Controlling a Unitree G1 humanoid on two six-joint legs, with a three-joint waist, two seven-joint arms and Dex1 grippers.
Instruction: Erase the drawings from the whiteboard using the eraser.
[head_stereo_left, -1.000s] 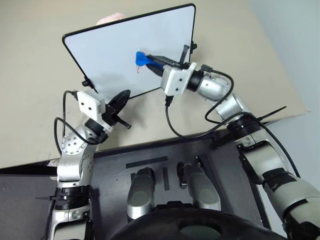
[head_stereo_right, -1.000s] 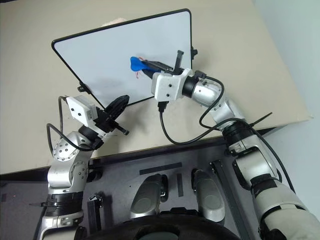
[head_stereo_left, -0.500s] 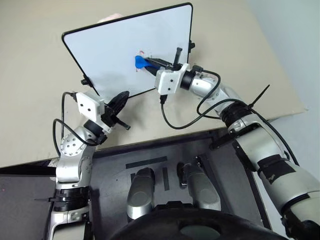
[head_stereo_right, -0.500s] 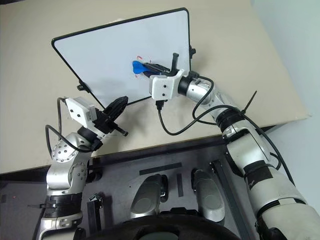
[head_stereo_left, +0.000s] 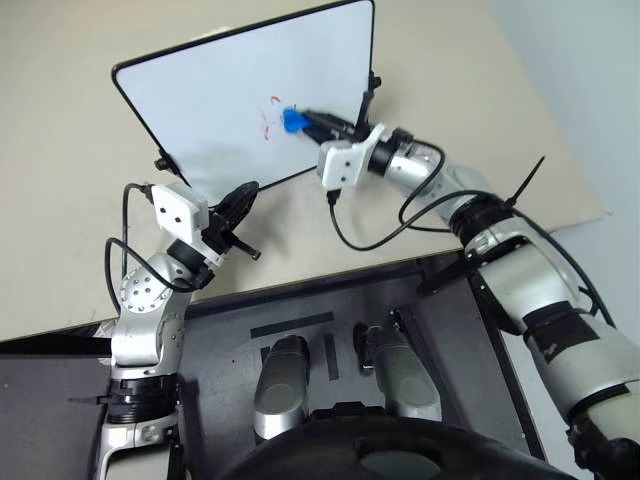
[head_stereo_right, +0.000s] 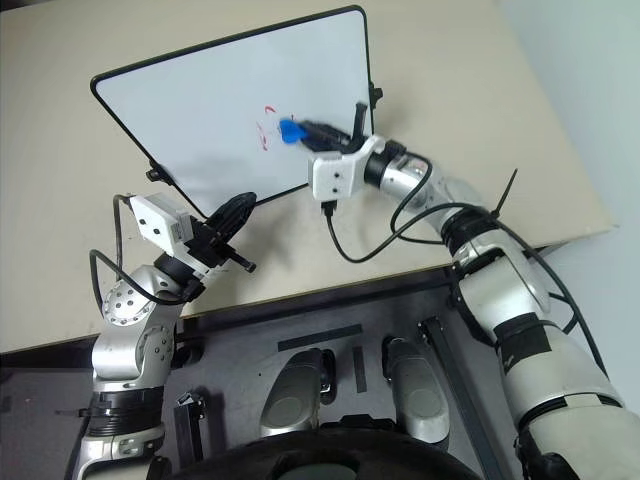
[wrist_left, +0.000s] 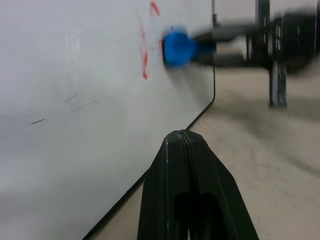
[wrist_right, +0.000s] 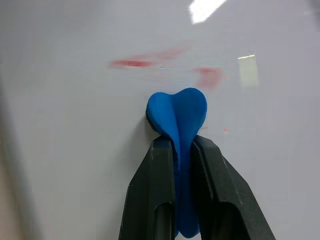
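The whiteboard (head_stereo_left: 210, 110) stands tilted over the beige table. Red drawings (head_stereo_left: 266, 115) sit near its middle, thin and partly smeared (wrist_right: 131, 63). My right gripper (head_stereo_left: 312, 122) is shut on the blue eraser (head_stereo_left: 293, 121), whose rounded end (wrist_right: 177, 112) presses on the board just right of the red strokes. My left gripper (head_stereo_left: 240, 196) is shut at the board's lower edge (wrist_left: 200, 112). I cannot tell whether it clamps that edge. From the left wrist, the eraser (wrist_left: 177, 48) shows beside the red strokes (wrist_left: 145, 55).
The beige table (head_stereo_left: 60, 180) runs out left and behind the board, and its front edge (head_stereo_left: 330, 275) lies near me. A black cable (head_stereo_left: 345, 235) loops under my right wrist. Small black knobs (head_stereo_left: 160, 162) stick out from the board's sides.
My right gripper has slid the eraser to the right, uncovering the red strokes on its left. The board's top has shifted left. My left gripper has stayed still.
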